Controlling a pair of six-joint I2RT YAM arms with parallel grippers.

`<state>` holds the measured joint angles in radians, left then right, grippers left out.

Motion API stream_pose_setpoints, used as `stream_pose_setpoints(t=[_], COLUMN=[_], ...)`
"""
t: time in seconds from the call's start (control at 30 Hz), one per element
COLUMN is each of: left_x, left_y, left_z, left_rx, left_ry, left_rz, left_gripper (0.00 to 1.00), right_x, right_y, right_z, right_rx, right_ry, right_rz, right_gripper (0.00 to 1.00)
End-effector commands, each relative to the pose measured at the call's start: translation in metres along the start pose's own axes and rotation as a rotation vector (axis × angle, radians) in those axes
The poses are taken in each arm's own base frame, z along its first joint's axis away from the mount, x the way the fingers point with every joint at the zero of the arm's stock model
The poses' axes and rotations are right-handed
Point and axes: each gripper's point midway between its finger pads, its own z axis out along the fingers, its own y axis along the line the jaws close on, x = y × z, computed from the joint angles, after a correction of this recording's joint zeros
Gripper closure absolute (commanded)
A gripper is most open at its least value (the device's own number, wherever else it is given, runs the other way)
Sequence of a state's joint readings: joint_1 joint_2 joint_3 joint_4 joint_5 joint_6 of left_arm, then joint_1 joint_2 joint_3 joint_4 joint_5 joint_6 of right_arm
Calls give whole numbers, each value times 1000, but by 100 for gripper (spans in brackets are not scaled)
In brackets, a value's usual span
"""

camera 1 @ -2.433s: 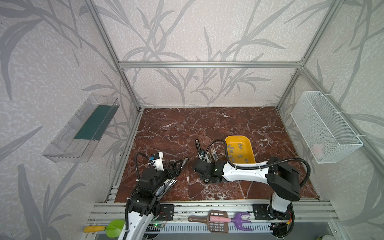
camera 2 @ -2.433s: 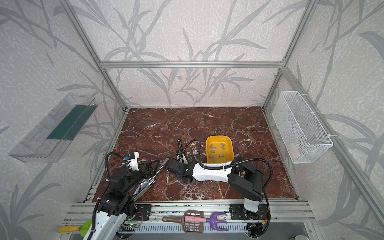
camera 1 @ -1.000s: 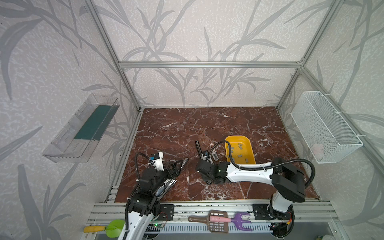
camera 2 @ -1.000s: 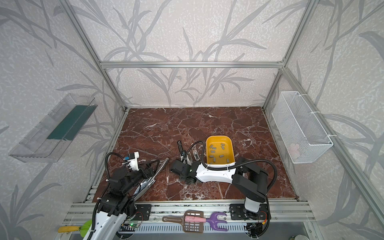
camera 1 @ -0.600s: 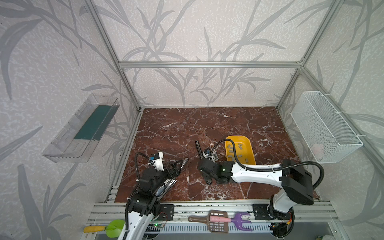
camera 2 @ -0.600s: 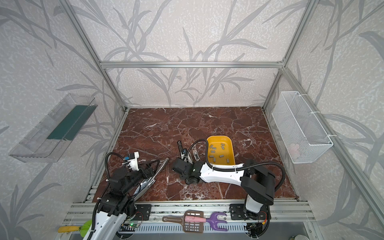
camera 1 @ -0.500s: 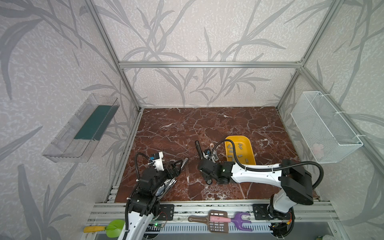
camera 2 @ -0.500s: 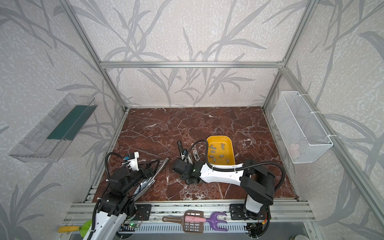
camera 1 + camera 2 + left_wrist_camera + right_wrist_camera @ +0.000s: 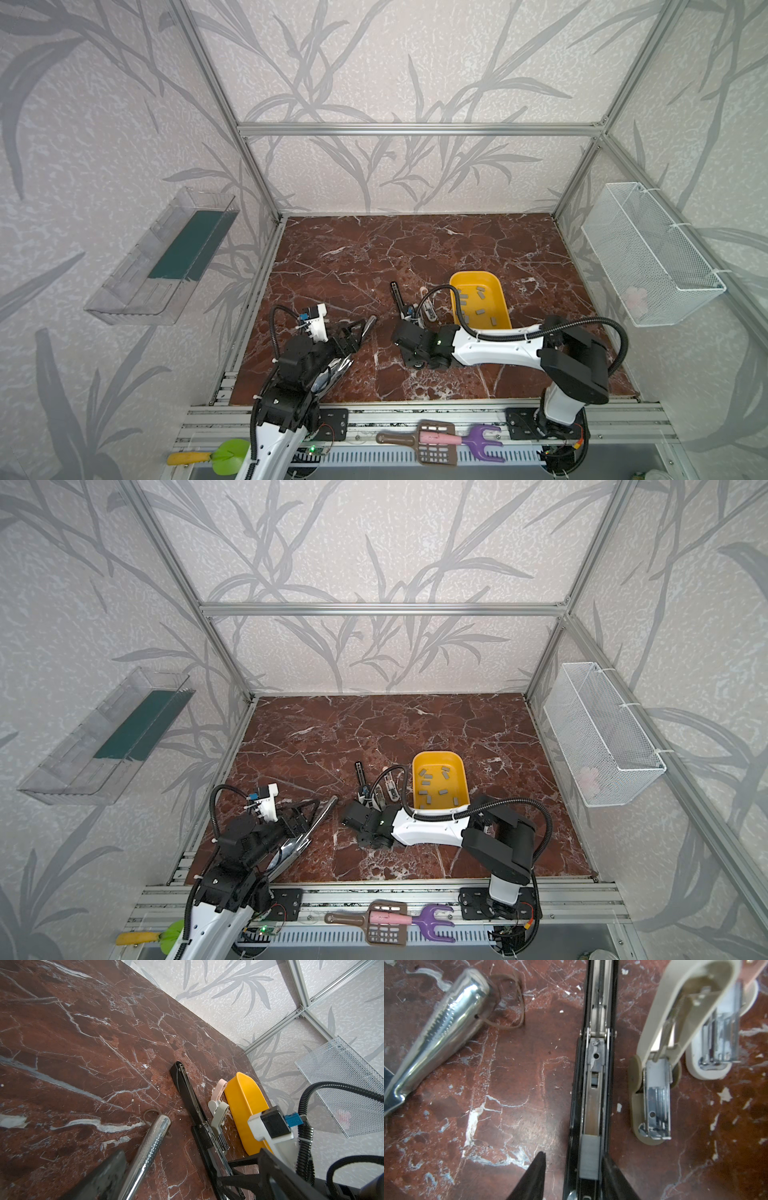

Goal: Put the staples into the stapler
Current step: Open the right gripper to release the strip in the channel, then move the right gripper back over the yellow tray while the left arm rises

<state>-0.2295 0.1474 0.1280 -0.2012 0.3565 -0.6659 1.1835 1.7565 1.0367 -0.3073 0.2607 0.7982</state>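
The black stapler (image 9: 599, 1022) lies opened flat on the marble floor, left of the yellow tray (image 9: 473, 275). A grey strip of staples (image 9: 588, 1157) rests in its channel at the near end. My right gripper (image 9: 573, 1155) is open and straddles that end; one finger stands clear of the stapler's side and nothing is held. Several more staples (image 9: 481, 311) lie loose in the tray. Near the front left, my left gripper (image 9: 176, 1157) is wide open, with a chrome tool (image 9: 153, 1138) lying on the floor between its fingers.
A beige stapler (image 9: 652, 1084) and a white and pink one (image 9: 716, 1043) lie open between the black stapler and the tray. A thin brown cord loop is threaded through the end of the chrome tool's handle. A wire basket (image 9: 652, 257) hangs on the right wall.
The right arm's elbow swung out to the right and came back, while its gripper stayed over the black stapler's near end with its jaws spread wider. The left arm has not moved.
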Motion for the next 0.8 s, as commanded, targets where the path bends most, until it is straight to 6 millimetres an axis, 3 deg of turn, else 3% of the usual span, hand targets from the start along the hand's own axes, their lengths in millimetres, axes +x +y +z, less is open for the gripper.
stream_pose_setpoints(t=[0.0, 0.2, 0.33, 0.43, 0.57, 0.7, 0.77], left_x=[-2, -2, -2, -4, -27, -54, -63], left_y=[1, 1, 2, 5, 8, -24, -31], left_z=[1, 1, 1, -1, -11, -21, -21], left_rx=[0, 0, -7, -37, -110, -30, -28], left_ry=[-18, -17, -19, -21, -105, -152, -151], left_rz=[1, 0, 0, -6, -94, -81, -84], left_gripper=[1, 1, 1, 1, 1, 1, 1], right_x=[-5, -8, -13, -25, -59, -95, -108], right_y=[10, 10, 6, 0, -18, -42, -64], right_z=[4, 2, -2, -14, -65, -120, -131], right_rx=[-15, -6, 16, 46, 105, 156, 170], right_ry=[3, -7, -25, -70, -196, -323, -329], right_rz=[-12, -17, -26, -36, -51, -105, -66], right_gripper=[58, 70, 68, 58, 50, 50, 50])
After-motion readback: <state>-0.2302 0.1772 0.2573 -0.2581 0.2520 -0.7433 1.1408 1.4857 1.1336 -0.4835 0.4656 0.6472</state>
